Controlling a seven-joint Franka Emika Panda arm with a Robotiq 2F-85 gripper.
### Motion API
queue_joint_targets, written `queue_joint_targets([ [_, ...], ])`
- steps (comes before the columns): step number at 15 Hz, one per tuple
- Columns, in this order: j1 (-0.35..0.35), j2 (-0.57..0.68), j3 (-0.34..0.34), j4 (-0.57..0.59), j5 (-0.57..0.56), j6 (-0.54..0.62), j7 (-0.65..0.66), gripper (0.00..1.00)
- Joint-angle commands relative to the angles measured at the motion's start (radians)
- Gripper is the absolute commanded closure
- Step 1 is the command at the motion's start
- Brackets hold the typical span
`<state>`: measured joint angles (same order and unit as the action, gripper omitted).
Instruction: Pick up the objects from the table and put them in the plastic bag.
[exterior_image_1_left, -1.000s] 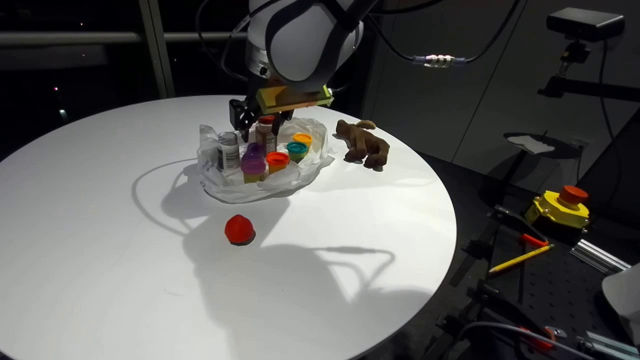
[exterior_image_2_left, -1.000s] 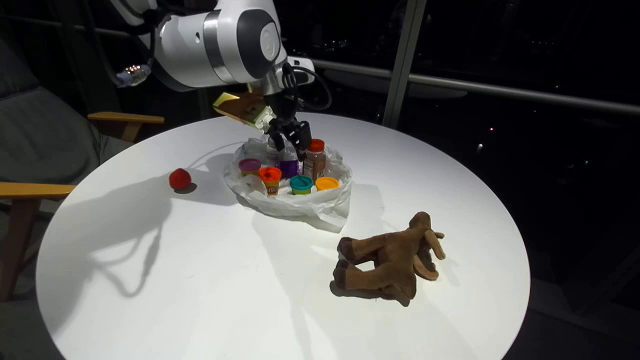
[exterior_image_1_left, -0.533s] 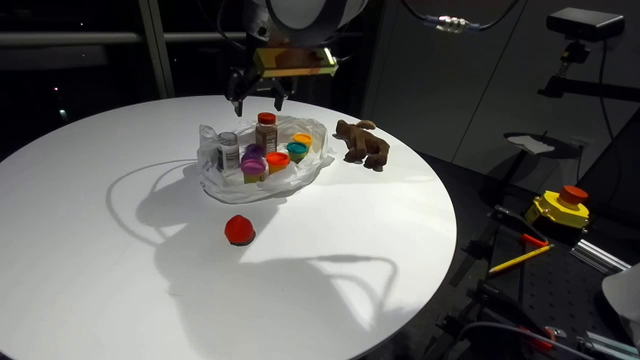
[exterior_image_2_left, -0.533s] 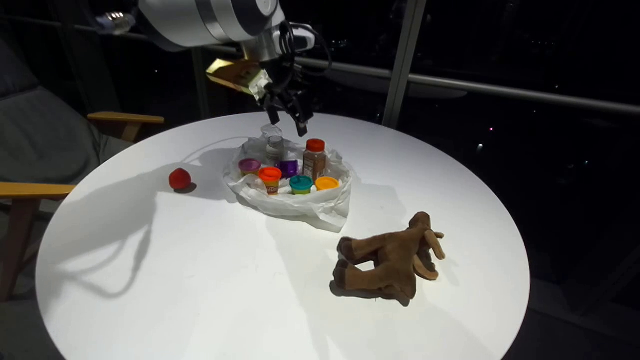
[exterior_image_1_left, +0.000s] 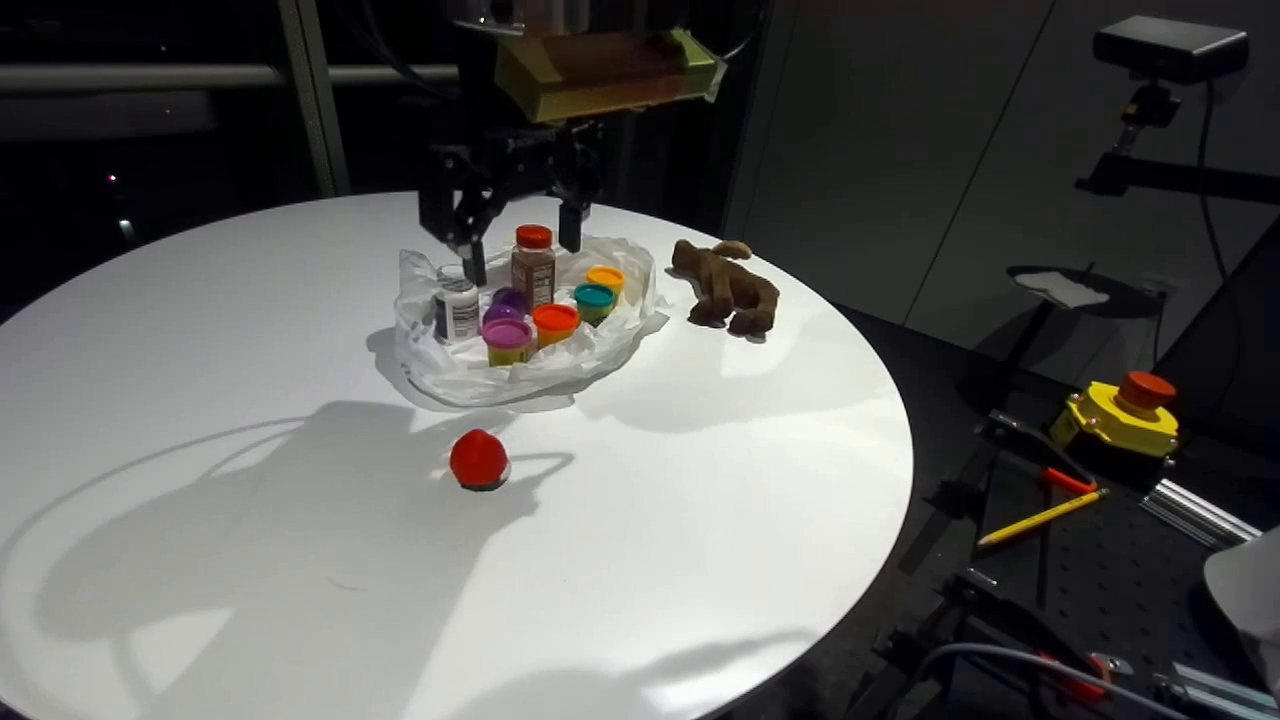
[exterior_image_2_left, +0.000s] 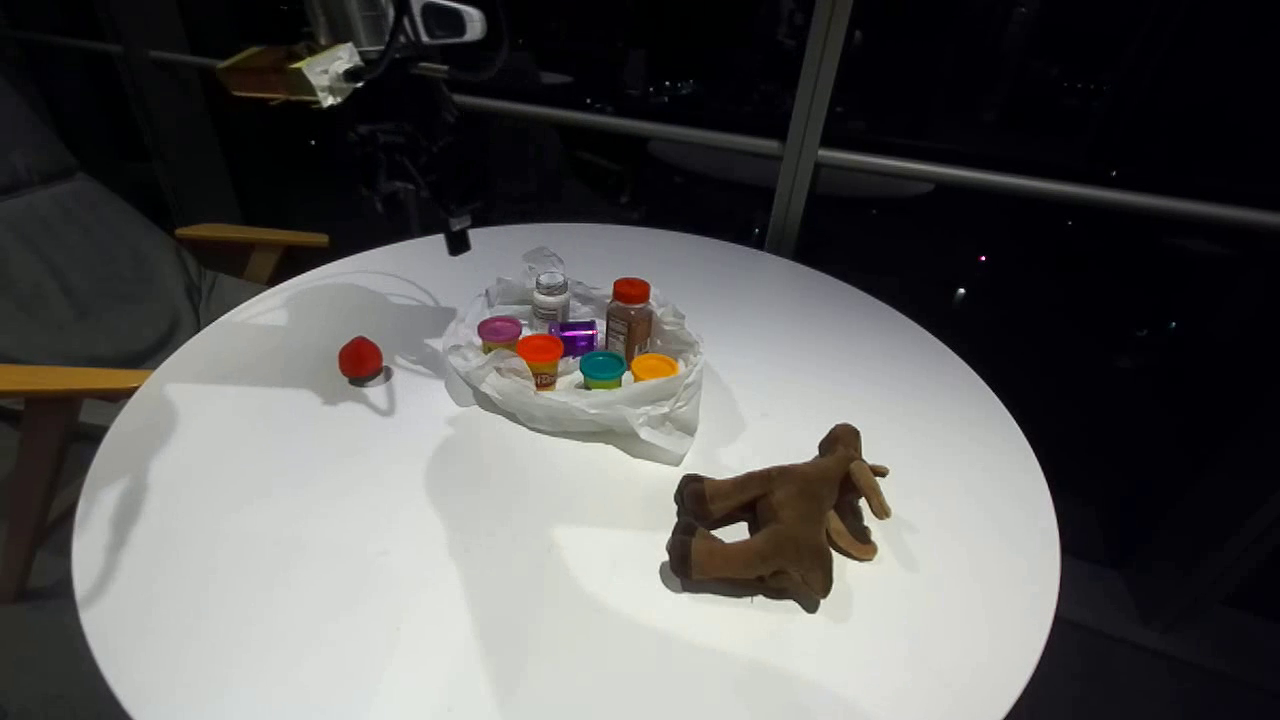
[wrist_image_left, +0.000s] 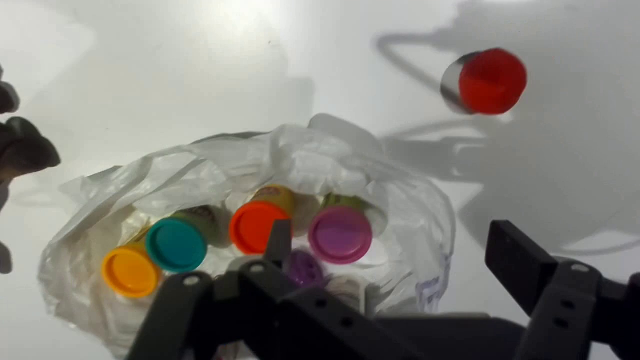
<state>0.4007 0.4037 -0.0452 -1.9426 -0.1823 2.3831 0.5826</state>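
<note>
Within the plastic bag (exterior_image_2_left: 615, 412): jars (exterior_image_2_left: 629, 328), lidded tubs (exterior_image_2_left: 603, 369). Outside it, on tabletop (exterior_image_2_left: 420, 620): red ball (exterior_image_2_left: 360, 358), toy animal (exterior_image_2_left: 790, 515). Higher than the bag: hand (exterior_image_1_left: 522, 250), unclenched, spread wide.

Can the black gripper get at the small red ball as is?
Likely yes: the black gripper is open, and the small red ball sits uncovered, apart from the wrinkled white plastic bag.

Black hand (wrist_image_left: 391, 243), round screws (wrist_image_left: 580, 268), silvery wrist (exterior_image_2_left: 350, 22)

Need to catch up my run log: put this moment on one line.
claw: open, nothing held | in bag: cups, jars, purple item | on table, outside bag: red ball, brown toy animal | task: unfinished
</note>
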Motion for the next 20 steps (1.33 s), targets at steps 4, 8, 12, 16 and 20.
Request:
queue_joint_targets([
  [4, -0.009, 0.088, 0.125, -0.047, 0.075, 0.130, -0.005, 0.00],
  [8, 0.009, 0.153, 0.131, -0.042, 0.071, 0.166, -0.011, 0.00],
  [12, 0.042, 0.201, 0.100, -0.050, 0.040, 0.273, 0.001, 0.00],
  [16, 0.090, 0.239, 0.041, -0.047, 0.011, 0.340, 0.011, 0.00],
  [20, 0.129, 0.262, -0.016, -0.045, -0.003, 0.373, 0.013, 0.00],
])
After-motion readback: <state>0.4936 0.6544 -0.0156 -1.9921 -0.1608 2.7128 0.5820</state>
